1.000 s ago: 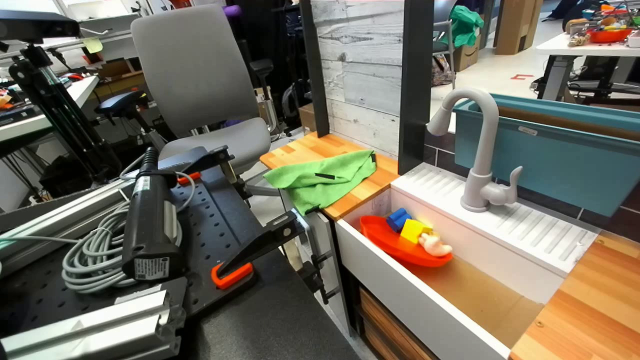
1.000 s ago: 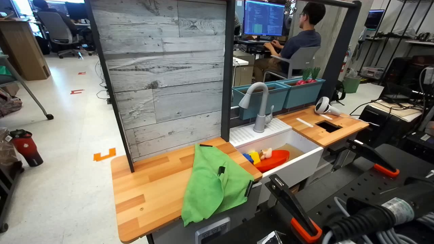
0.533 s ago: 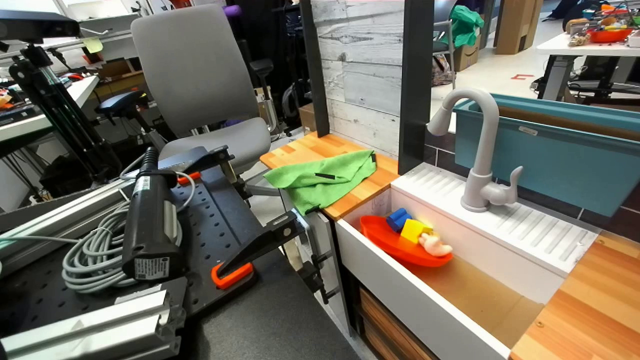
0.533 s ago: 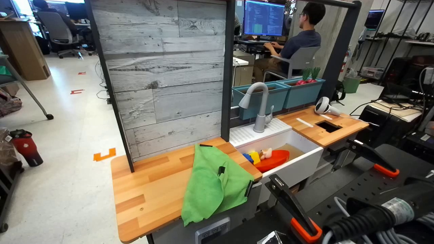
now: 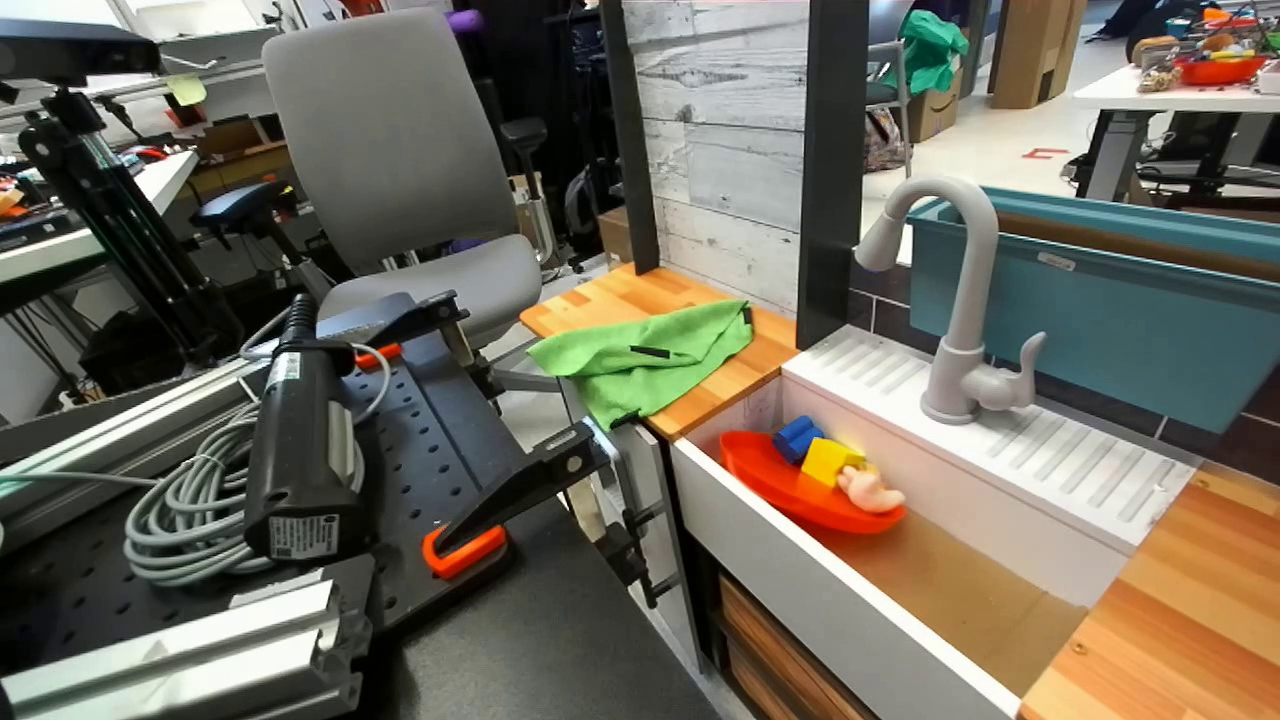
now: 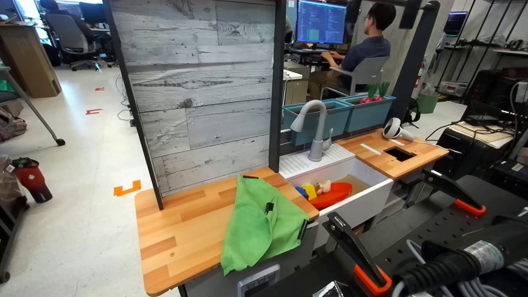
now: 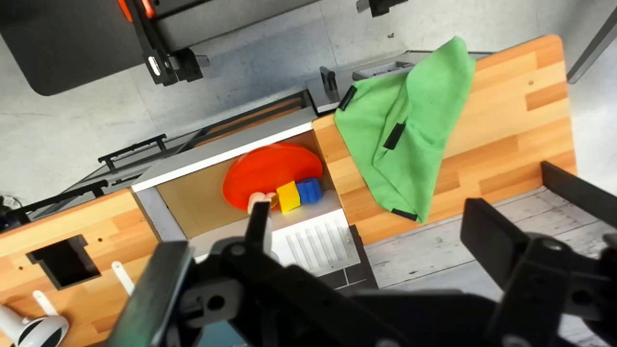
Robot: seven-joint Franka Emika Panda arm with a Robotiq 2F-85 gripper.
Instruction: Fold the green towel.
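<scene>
The green towel (image 7: 424,120) lies wrinkled and partly folded over itself on the wooden counter (image 7: 511,115). Black tabs show at its corners and on its middle fold. It also shows in both exterior views (image 5: 650,360) (image 6: 264,222), with one side hanging over the counter's front edge. My gripper (image 7: 368,207) is open and empty, its two black fingers wide apart in the wrist view. It is high above the scene and does not touch the towel. In an exterior view, only its dark finger ends (image 6: 381,18) show at the top edge.
A white sink (image 5: 850,620) beside the counter holds a red boat-shaped dish (image 7: 270,171) with small toys. A grey faucet (image 6: 317,132) and planters (image 6: 371,111) stand behind it. A tall wood-plank panel (image 6: 198,90) rises behind the towel. Black clamps (image 6: 357,251) stand in front.
Dark finger ends of my gripper now show at the top edge of an exterior view, where they were absent before. The towel has not moved.
</scene>
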